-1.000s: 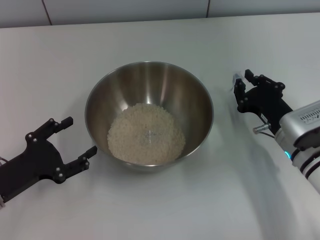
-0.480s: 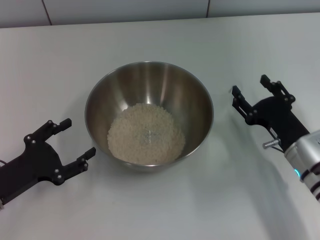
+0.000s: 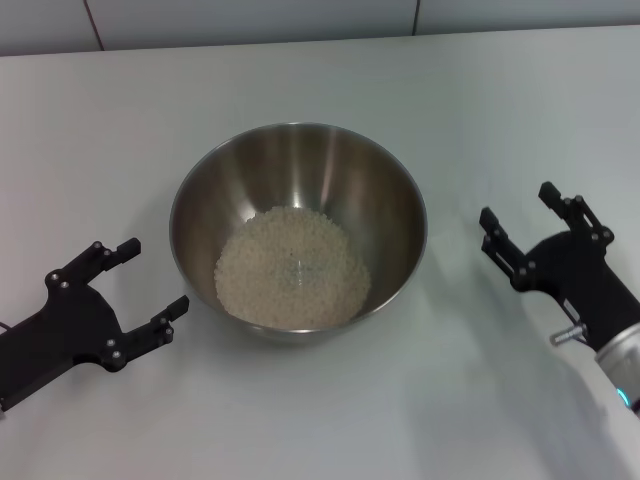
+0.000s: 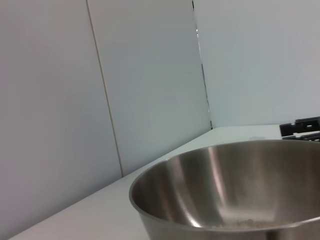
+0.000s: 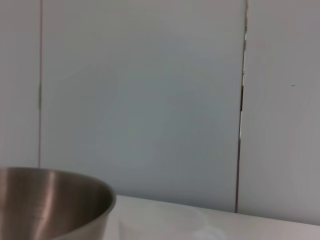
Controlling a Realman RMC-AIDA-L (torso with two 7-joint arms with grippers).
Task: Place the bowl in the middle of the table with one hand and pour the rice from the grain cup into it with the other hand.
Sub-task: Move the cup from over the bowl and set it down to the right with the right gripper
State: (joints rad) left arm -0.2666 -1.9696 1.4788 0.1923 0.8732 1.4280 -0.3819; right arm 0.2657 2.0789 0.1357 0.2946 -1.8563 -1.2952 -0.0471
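Observation:
The steel bowl (image 3: 298, 225) stands in the middle of the white table (image 3: 300, 70), with a pale mound of rice (image 3: 292, 268) on its bottom. My left gripper (image 3: 155, 274) is open and empty just above the table, just left of the bowl. My right gripper (image 3: 517, 203) is open and empty, a short way right of the bowl. The bowl also shows in the left wrist view (image 4: 225, 190) and the right wrist view (image 5: 50, 202). A faint translucent shape beside the bowl in the right wrist view may be the grain cup (image 5: 162, 225). I cannot make it out in the head view.
A pale panelled wall (image 3: 250, 20) runs along the table's far edge. The right gripper shows far off in the left wrist view (image 4: 300, 127), beyond the bowl's rim.
My right gripper has drawn back toward the front right, away from the spot beside the bowl, with its fingers open. My left gripper has slid back slightly. The bowl has not moved.

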